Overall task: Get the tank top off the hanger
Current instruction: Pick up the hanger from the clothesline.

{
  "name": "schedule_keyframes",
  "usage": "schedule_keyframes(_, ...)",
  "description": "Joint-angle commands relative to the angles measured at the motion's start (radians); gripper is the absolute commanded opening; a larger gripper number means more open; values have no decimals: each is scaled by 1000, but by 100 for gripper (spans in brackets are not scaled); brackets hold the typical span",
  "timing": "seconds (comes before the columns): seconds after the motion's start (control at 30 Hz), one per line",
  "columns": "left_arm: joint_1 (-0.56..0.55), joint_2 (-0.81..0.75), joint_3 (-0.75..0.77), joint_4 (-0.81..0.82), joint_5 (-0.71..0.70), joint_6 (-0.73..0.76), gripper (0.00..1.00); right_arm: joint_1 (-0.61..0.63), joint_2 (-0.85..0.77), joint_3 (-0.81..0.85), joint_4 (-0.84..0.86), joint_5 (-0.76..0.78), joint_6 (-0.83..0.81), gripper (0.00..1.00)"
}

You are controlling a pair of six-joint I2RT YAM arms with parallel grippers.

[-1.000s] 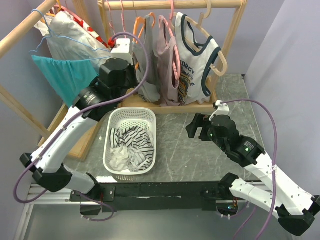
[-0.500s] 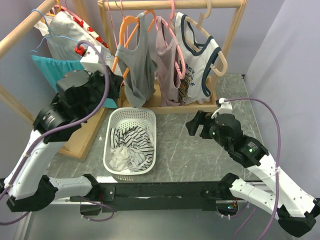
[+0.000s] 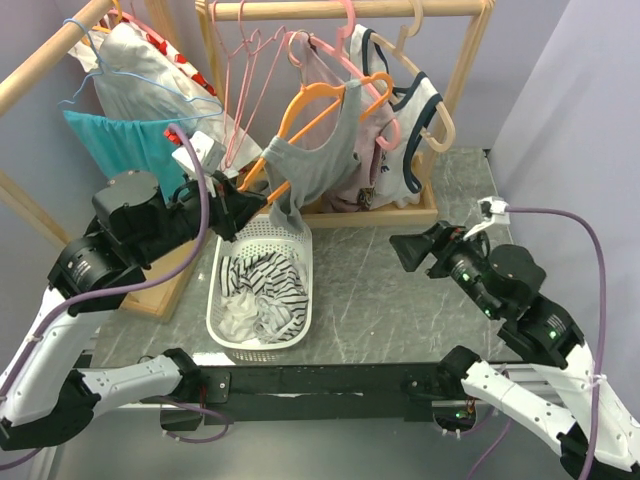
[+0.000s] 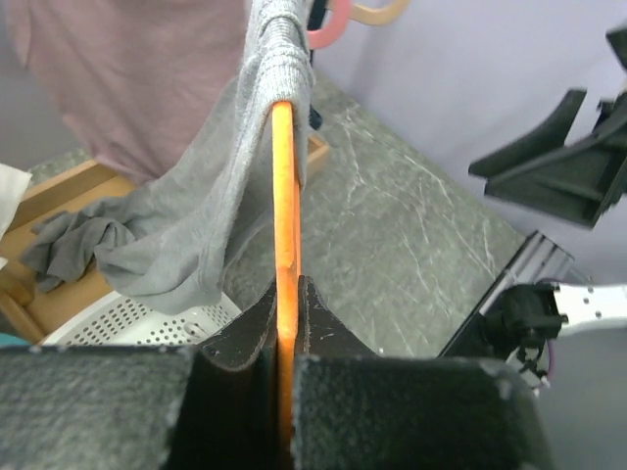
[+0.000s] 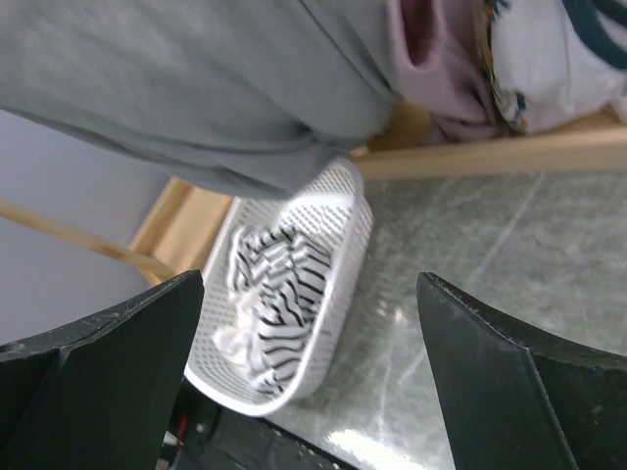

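Left claw (image 4: 285, 290) clamps the orange hanger (image 4: 285, 186), grey tank top (image 4: 196, 245) draped just beyond its tips, not yet removed; right claw (image 3: 404, 253) wide, empty

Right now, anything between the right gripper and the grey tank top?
Nothing. Top view: only table, rack base and basket edge beneath gap from right gripper to grey tank top; right wrist view agrees.

Two wooden racks are counted, the left rack (image 3: 48, 66) and the far rack (image 3: 290, 10), and one white basket (image 3: 262, 232) is seen near them. Near the far rack three tops are counted: one grey tank top (image 3: 325, 165) on one orange hanger (image 4: 285, 196), one mauve top (image 3: 365, 182) and one white printed top (image 3: 415, 100). Two grippers are seen, the left gripper (image 4: 284, 294) and the right gripper (image 3: 408, 250).
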Motion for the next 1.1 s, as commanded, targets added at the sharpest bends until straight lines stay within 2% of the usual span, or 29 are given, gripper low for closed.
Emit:
schedule_keyframes(0.0, -1, -36, 47, 0, 133, 40, 1, -6, -40, 48, 67, -7, -1, 96)
schedule_keyframes(0.2, -1, -59, 59, -28, 285, 50, 1, -6, -59, 70, 53, 53, -6, 95)
schedule_keyframes(0.4, -1, -1, 62, -36, 469, 42, 1, -4, -100, 93, 25, 107, -4, 95)
schedule_keyframes(0.7, -2, 25, -5, 35, 537, 33, 1, -4, -151, 120, 24, 86, -1, 91)
schedule_keyframes(0.97, -18, 27, -97, 153, 594, -19, 1, -6, -97, 107, 64, 70, -25, 91)
schedule_keyframes(1.07, -22, 45, -93, 138, 608, -18, 1, -4, -86, 88, 104, 73, -38, 91)
